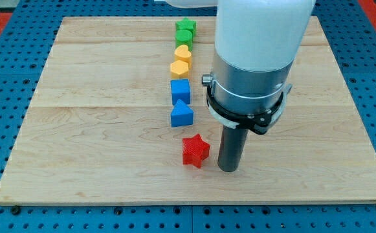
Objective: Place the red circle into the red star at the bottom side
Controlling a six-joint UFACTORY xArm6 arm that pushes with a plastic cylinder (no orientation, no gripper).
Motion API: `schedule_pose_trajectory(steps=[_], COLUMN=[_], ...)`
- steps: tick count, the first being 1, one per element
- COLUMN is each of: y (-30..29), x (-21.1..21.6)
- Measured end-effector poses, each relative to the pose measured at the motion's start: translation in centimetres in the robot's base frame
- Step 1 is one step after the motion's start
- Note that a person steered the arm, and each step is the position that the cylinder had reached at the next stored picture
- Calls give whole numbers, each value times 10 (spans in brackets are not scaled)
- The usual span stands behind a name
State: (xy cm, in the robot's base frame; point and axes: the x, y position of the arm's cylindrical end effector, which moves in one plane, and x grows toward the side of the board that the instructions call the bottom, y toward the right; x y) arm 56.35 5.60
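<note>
The tip point(229, 169) is seen resting on the wooden board point(97, 129), just right of the red star point(195, 151); no jaws are fitted. The red circle cannot be located; it may be hidden behind the arm. Above the star, a column is formed by a blue triangle point(181, 114), blue cube point(180, 90), yellow hexagon point(180, 67), yellow heart point(184, 52), green circle point(184, 37) and green star point(186, 26).

Bright, even light; sharp focus, faint shadows.
</note>
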Motion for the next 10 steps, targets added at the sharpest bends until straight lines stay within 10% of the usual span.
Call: schedule_pose_trajectory(steps=[4,6,10], y=[17,109,32], x=[-40,-193,-104])
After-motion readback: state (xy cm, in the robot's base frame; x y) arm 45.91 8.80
